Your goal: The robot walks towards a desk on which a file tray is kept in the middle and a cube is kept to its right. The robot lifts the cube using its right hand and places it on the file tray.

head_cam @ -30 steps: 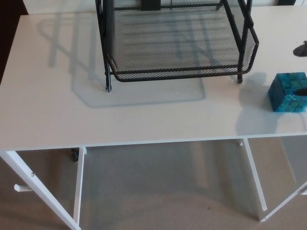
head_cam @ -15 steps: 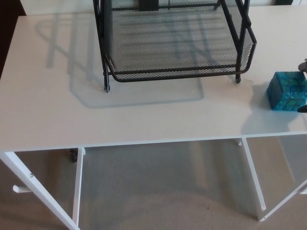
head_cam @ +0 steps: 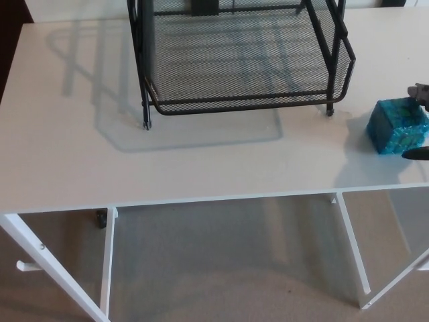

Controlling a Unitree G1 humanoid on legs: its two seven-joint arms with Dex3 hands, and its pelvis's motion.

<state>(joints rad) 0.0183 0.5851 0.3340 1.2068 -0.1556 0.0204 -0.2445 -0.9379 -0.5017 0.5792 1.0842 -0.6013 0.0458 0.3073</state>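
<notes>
Black mesh file tray [head_cam: 242,102] stands on thin legs at the far middle of a white worktop [head_cam: 201,164], seen from the robot's head camera. The tray's wire frame casts a grey shadow onto the surface to its left and just in front of it. The tray bed is bare mesh.

To the right of the tray, near its front right leg but apart from it, a blue-green cube [head_cam: 395,126] rests on the worktop, outside the tray. Only two small parts of the robot's right hand [head_cam: 420,93] show at the picture's edge, on the side of the cube farthest from the tray: a grey piece by the cube's far corner and a dark tip by its near corner. Too little of the hand shows to tell whether it is grasping the cube or released.

In front of the tray, beyond the worktop's near edge, white desk legs [head_cam: 353,249] stand on beige carpet [head_cam: 234,268].
</notes>
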